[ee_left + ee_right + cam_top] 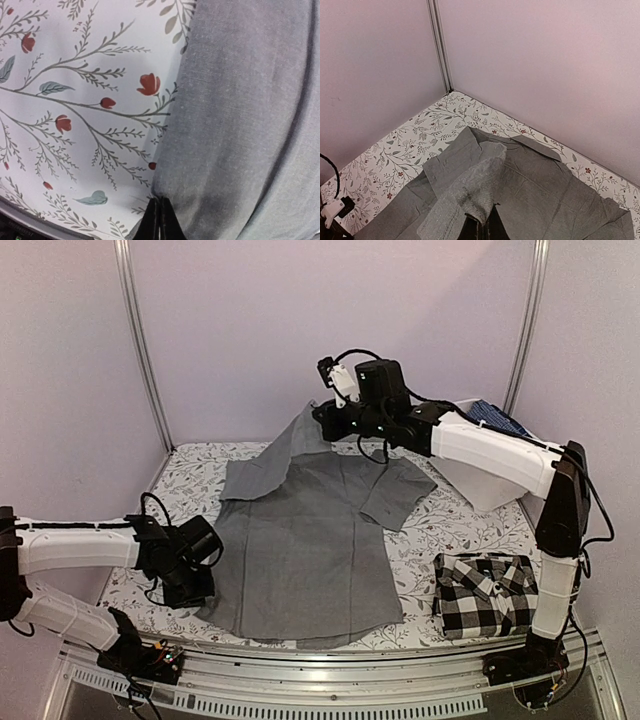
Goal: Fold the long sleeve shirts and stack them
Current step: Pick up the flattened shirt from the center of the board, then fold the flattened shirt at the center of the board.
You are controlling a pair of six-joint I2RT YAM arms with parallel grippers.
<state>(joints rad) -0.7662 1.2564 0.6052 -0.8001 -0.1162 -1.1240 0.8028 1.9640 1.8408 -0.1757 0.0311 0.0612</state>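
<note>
The plain mid-grey shirt (300, 530) lies spread out on the floral table. My left gripper (195, 585) is shut on its lower left hem; in the left wrist view the closed fingertips (160, 220) pinch the grey cloth's edge (240, 125). My right gripper (325, 420) is shut on the shirt's far left shoulder part and holds it lifted above the table; in the right wrist view a grey fold (480, 190) rises from the closed jaws. The black-and-white checked shirt (485, 592) lies folded as a rectangle at the near right.
A white bin (480, 465) holding blue patterned cloth (500, 420) stands at the back right. Pink walls and metal posts (140, 340) enclose the table. The metal rail (330, 665) runs along the near edge.
</note>
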